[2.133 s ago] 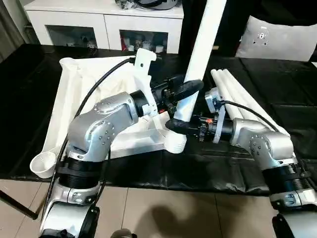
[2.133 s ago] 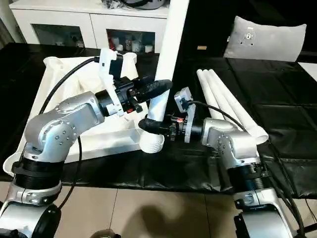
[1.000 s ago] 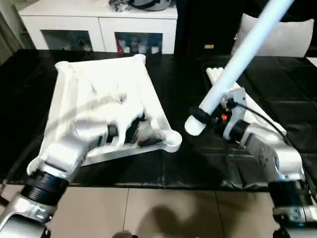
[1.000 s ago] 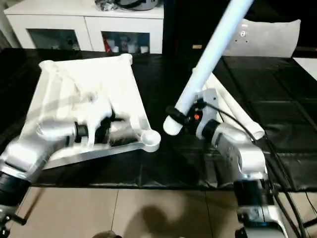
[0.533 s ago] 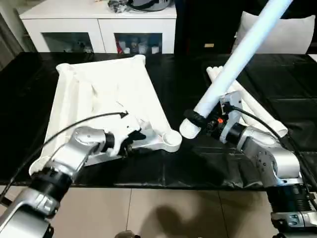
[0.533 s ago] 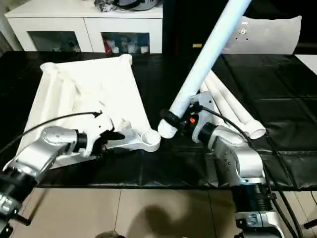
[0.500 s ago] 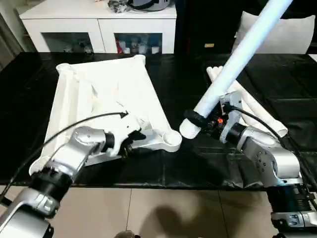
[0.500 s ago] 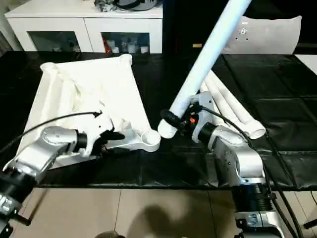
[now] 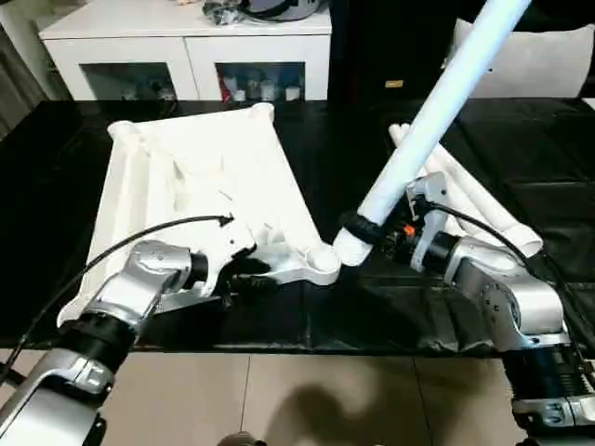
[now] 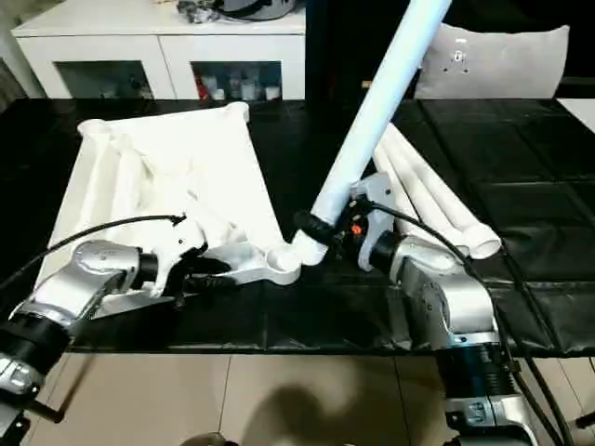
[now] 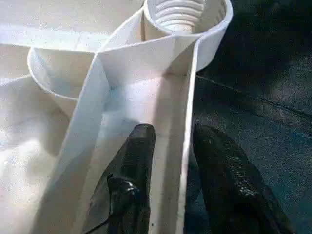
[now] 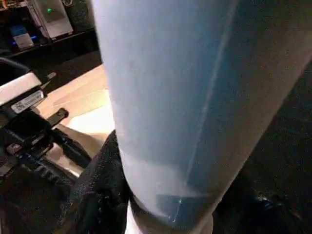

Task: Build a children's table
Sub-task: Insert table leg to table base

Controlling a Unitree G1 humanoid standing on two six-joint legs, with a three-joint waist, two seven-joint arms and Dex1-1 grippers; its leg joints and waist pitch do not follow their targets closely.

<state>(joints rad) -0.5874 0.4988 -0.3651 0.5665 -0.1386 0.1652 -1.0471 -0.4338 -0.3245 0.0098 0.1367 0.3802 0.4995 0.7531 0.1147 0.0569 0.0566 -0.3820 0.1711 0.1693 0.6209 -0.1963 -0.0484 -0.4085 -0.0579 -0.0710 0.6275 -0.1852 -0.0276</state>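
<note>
beside corner socket [image 9: 323,264], tilted leg [image 10: 367,130] (right fingers [image 10: 321,229] clamped), left fingers [image 11: 139,170] straddling rim

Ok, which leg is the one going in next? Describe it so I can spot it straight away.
Start at the upturned white table top on the black mat. Right of its near corner socket, the leg slants up and away, its lower end clamped in the right gripper. The spare legs lie flat on the mat behind it; this is the raised one.
</note>
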